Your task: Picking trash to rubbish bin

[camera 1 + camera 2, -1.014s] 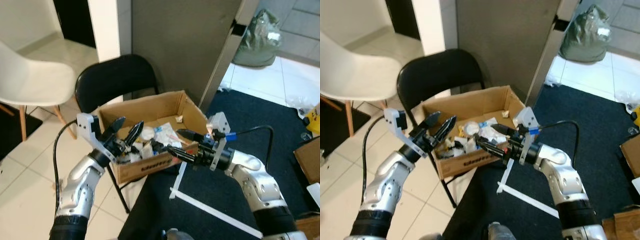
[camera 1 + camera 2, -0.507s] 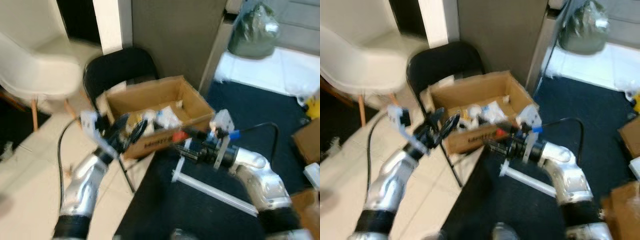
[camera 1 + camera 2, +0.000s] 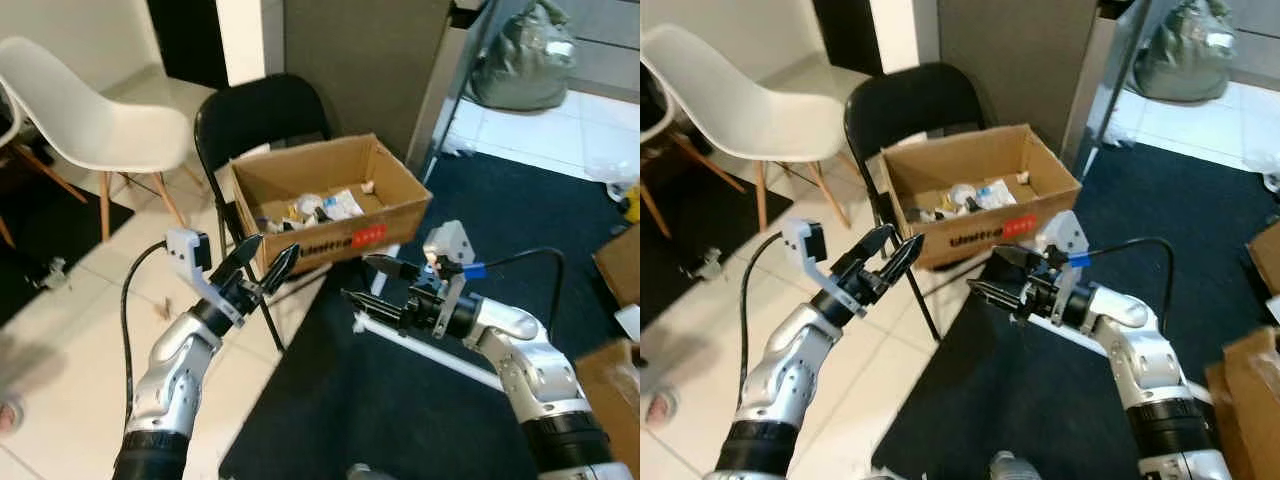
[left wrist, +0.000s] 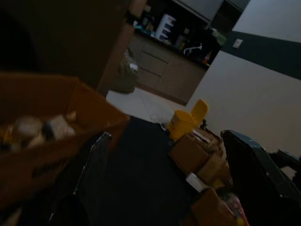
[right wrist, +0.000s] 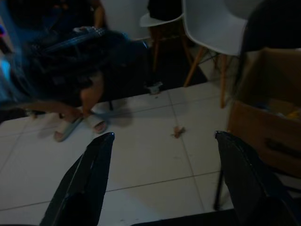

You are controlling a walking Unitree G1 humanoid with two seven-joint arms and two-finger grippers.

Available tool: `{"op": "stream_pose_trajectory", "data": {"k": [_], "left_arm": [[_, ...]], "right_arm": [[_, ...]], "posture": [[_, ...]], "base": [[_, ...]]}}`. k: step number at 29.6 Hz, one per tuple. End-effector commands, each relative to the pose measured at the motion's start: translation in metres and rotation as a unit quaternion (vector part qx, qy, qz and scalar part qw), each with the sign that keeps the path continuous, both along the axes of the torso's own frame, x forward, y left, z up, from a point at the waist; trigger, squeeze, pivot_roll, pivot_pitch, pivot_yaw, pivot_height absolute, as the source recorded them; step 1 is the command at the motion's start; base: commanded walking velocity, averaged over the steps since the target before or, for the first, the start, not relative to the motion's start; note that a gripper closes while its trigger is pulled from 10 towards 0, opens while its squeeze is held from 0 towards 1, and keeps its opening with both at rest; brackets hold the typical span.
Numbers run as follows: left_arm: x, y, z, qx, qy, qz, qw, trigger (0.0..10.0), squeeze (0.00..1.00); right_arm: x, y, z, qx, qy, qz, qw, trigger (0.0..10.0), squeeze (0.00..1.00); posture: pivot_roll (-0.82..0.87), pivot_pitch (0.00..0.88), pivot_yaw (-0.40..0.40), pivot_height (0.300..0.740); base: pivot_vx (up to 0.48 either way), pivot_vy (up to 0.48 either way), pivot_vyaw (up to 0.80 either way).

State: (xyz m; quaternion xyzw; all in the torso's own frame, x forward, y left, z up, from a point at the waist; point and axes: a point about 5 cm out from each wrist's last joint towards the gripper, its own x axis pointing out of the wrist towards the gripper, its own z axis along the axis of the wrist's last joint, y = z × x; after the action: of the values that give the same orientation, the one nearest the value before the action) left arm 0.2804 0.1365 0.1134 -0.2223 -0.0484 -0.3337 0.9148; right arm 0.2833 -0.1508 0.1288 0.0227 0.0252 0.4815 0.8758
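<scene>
A brown cardboard box (image 3: 330, 200) sits on the seat of a black folding chair (image 3: 255, 120). The box holds the trash (image 3: 320, 207), a small pile of white scraps and wrappers in its middle. The long side of the box runs from the robot's left to its right, and its open top faces up.

The left gripper (image 3: 263, 266) hangs in the air just in front of the box, lower than its front wall. Its two black fingers are spread apart and hold nothing. The right gripper (image 3: 363, 280) is near the box's front right corner, over the dark carpet (image 3: 400, 400). Its fingers are spread too, with nothing between them. A white chair (image 3: 80, 100) stands on the tiled floor (image 3: 70, 330) to the left.
</scene>
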Motion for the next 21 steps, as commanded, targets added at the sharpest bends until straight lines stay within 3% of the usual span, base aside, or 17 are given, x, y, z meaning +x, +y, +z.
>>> {"op": "stream_pose_trajectory", "data": {"k": [1,21], "left_arm": [[0.000,0.001,-0.001,0.005,0.002,0.001,1.000,10.0,0.00],[0.000,0.000,-0.001,0.006,0.001,-0.003,1.000,10.0,0.00]], "right_arm": [[0.001,-0.001,0.002,0.001,-0.004,-0.003,1.000,10.0,0.00],[0.012,-0.002,0.004,0.018,-0.002,-0.040,0.999,10.0,0.00]], "posture": [[0.00,0.000,-0.023,0.740],[0.00,0.000,-0.027,0.740]], "base": [[-0.390,0.000,0.00],[-0.391,0.000,0.00]]}}
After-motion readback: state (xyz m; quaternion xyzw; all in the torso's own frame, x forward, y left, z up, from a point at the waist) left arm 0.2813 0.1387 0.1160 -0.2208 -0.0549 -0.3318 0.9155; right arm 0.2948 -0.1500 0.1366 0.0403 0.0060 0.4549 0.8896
